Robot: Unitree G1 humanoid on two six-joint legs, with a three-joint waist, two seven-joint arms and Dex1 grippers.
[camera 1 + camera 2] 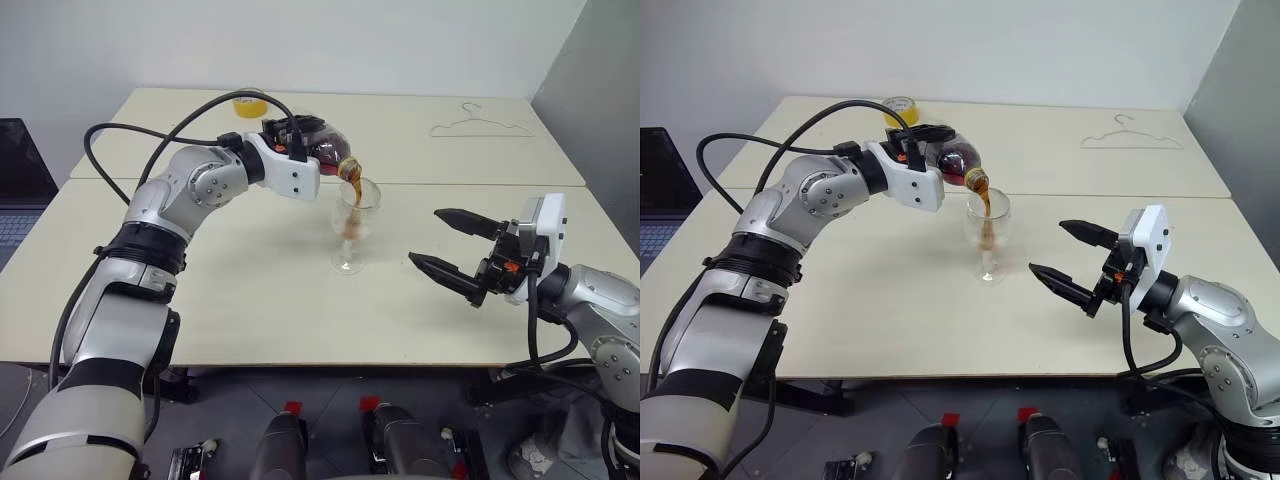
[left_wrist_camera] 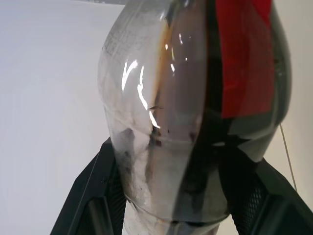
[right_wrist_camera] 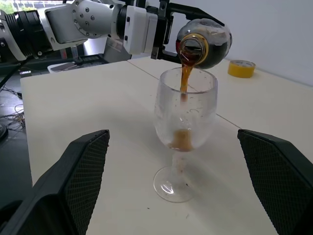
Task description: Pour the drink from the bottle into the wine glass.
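Observation:
My left gripper (image 1: pixel 303 136) is shut on the bottle (image 1: pixel 326 146), holding it tipped on its side with its open mouth over the wine glass (image 1: pixel 355 226). In the left wrist view the black fingers (image 2: pixel 93 196) clasp the clear body and red label of the bottle (image 2: pixel 195 98). A thin brown stream of the drink (image 3: pixel 184 78) falls into the bowl, and a little has pooled at the bottom. The glass stands upright on the table. To the right of the glass, and apart from it, my right gripper (image 1: pixel 425 236) hovers open and empty, its fingers pointing toward the glass.
A yellow tape roll (image 1: pixel 248 102) lies at the back of the table (image 1: pixel 250 300), behind the bottle. A wire hanger (image 1: pixel 482 125) rests at the back right. A laptop (image 1: pixel 15 180) sits off the table's left side.

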